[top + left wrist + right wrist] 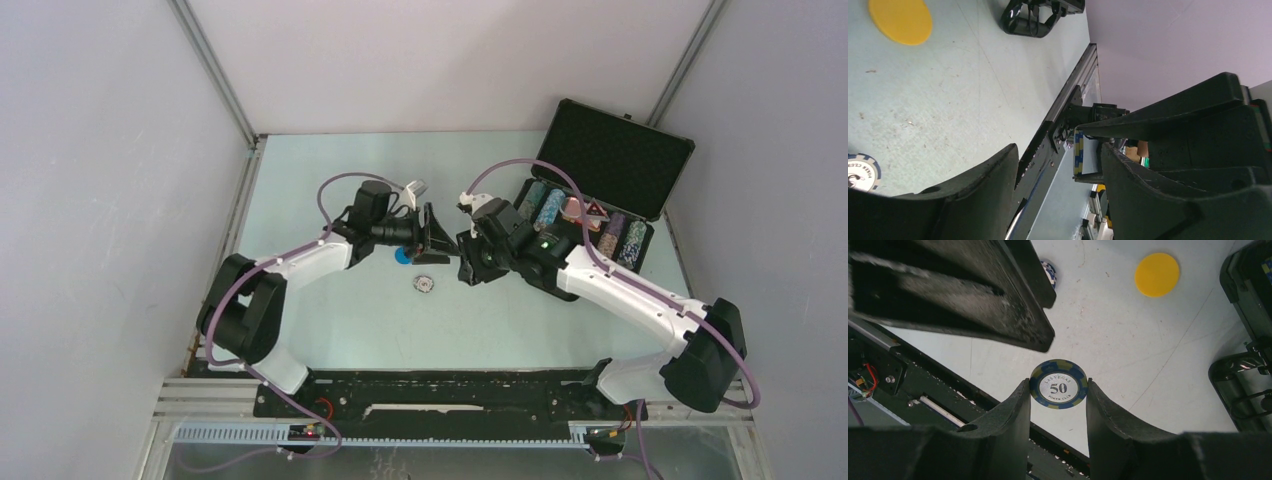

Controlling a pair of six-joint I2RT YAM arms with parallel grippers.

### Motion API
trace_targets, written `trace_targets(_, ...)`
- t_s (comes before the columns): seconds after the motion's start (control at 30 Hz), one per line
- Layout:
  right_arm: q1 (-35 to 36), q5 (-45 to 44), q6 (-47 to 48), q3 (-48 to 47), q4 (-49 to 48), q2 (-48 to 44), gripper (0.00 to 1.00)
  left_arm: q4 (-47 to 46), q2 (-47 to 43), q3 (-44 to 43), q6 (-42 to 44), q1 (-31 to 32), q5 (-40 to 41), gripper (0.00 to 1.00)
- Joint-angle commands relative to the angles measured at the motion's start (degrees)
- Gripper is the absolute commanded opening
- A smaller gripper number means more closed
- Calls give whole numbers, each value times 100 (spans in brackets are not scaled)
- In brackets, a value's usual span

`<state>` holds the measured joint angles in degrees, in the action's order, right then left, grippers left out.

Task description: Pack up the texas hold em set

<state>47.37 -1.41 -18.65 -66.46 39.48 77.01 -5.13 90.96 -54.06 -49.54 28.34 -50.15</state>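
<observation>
From above, the left pincer (440, 238) and right pincer (465, 258) meet tip to tip over the counter (330, 320), with the open briefcase (612, 150) just behind the right one. The left wrist view shows its own pincer spread and empty, with a blue chip (1078, 152) edge-on straight ahead. The right wrist view shows the right pincer pinching that chip by its rim, and a yellow disc (1157, 274) lying beyond it.
</observation>
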Motion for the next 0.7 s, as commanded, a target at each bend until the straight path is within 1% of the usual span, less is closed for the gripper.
trace_targets(0.0, 53, -92, 130, -317, -2, 65, 30, -238, 34, 13, 13, 143, -338, 67)
trace_targets(0.07, 53, -93, 147, -365, 14, 99, 30, -241, 32, 5, 52, 203, -394, 66)
trace_targets(0.2, 61, -89, 175, -408, 23, 136, 30, -243, 88, -36, 112, 324, -547, 62)
trace_targets(0.33, 84, -127, 211, -421, 40, 156, 30, -243, 142, -54, 159, 412, -598, 55)
trace_targets(0.5, 88, -182, 256, -421, 59, 196, 30, -222, 229, -95, 191, 463, -696, 41)
trace_targets(0.67, 111, -216, 266, -423, 79, 218, 30, -131, 226, -144, 303, 547, -743, 36)
